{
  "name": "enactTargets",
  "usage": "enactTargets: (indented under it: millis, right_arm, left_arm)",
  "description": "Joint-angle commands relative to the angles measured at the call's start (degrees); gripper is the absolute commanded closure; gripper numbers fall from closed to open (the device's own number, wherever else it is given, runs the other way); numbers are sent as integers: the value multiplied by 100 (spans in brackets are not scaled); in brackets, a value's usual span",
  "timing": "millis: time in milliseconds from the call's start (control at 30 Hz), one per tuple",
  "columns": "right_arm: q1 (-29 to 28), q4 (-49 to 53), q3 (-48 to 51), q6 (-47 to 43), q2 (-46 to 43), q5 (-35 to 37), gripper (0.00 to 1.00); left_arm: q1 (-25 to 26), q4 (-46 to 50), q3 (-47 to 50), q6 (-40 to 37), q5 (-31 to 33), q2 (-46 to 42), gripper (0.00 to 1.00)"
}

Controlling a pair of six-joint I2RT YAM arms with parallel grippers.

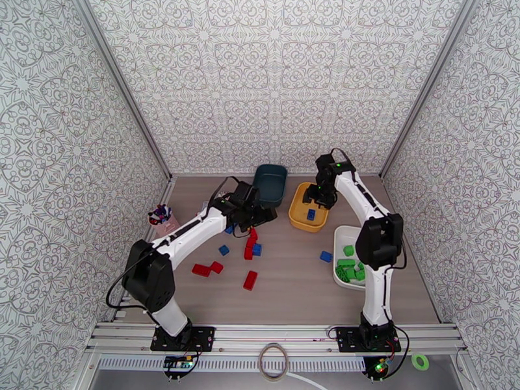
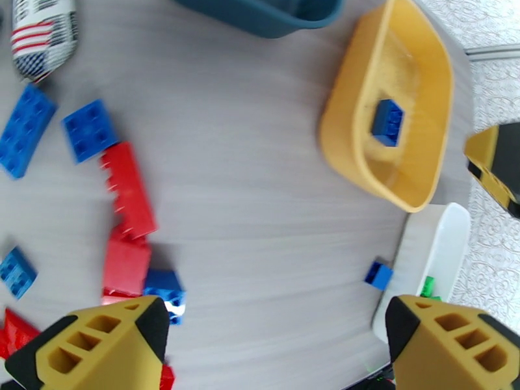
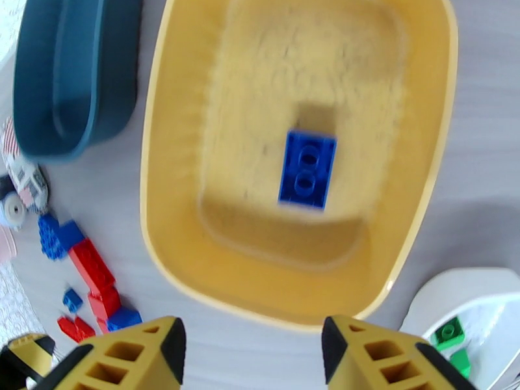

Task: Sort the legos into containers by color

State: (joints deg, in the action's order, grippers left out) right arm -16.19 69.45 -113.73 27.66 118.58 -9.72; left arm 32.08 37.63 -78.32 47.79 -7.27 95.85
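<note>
A blue lego [image 3: 307,169] lies alone in the yellow container [image 3: 175,190], and my right gripper [image 3: 253,359] hovers open above the bin's near rim with nothing between its fingers. In the top view that gripper [image 1: 320,196] hangs over the yellow container [image 1: 296,212]. My left gripper [image 1: 257,212] is open well above the table, beside the dark teal container [image 1: 270,183]. Its fingertips [image 2: 104,346] straddle bare table next to red legos [image 2: 127,190] and blue legos [image 2: 90,130]. The white tray [image 1: 348,234] holds several green legos [image 1: 348,268].
Loose red bricks [image 1: 250,279] and blue bricks [image 1: 223,249] are scattered at table centre, and one blue brick [image 1: 325,256] lies beside the tray. A striped packet [image 2: 42,27] lies near the teal bin. A pink cup of pens [image 1: 162,219] stands at the left wall.
</note>
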Motion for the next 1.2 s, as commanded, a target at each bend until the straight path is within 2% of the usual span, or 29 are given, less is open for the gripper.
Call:
enactTargets:
  millis: [0,200,367,667,900,1167]
  right_arm:
    - [-385,-290,461,48,-410,-145,40]
    - [-1231,-524,916,-221,-514,-67,33]
    - [-2030,-646,1232,-816,-421,298,28]
    - [-3063,-1107,1641,-1668,12,834,23]
    - [-3312,-1168,1219,-1843,618,993,22]
    - [-3312,-956,369,-1791,1288,1198,24]
  left_arm:
    - [-88,318,330,48,410,-318,10]
    - [-449,212,1125,351,488,-1021,10]
    - [-841,171,1842,554,502,-1778,10]
    - [-1348,276,3218,1082,496,-3284,9]
    - [-1465,438,3863,1407,494,-4153,7]
    - [-1632,532,3865,1287,325,-4173,7]
